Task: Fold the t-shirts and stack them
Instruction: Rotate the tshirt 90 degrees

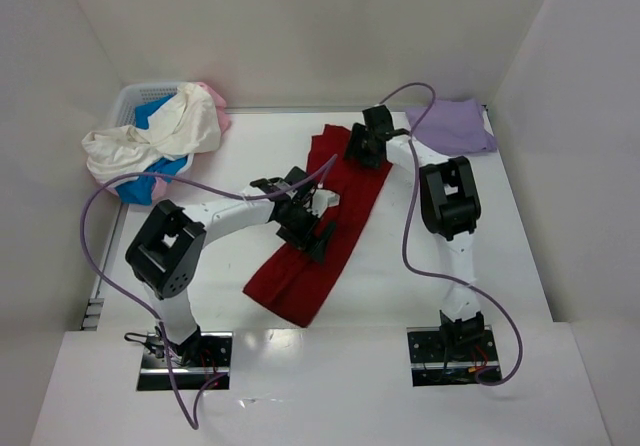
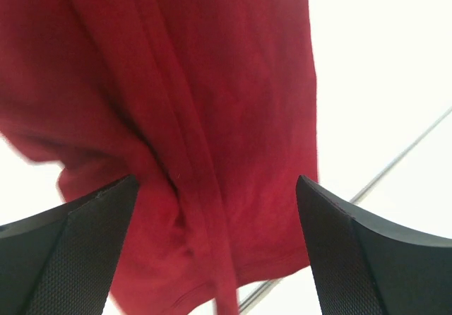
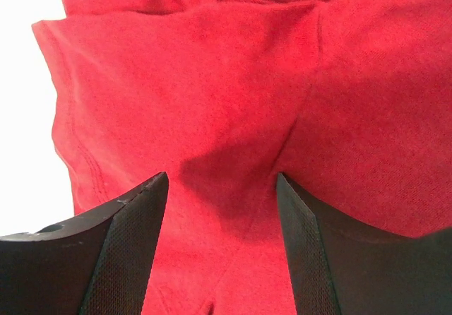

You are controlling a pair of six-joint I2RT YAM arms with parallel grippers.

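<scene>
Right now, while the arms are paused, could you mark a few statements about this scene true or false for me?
1. The dark red shirt lies in a long strip on the table. True.
2. The lavender shirt is inside the basket. False: it lies folded on the table at the far right, and the basket is at the far left.
3. The left gripper and the right gripper are both over the dark red shirt. True.
4. The left gripper is clamped shut. False: its jaws stand wide apart.
5. The basket is empty. False: shirts spill out of it, with a cream-white shirt on top.
</scene>
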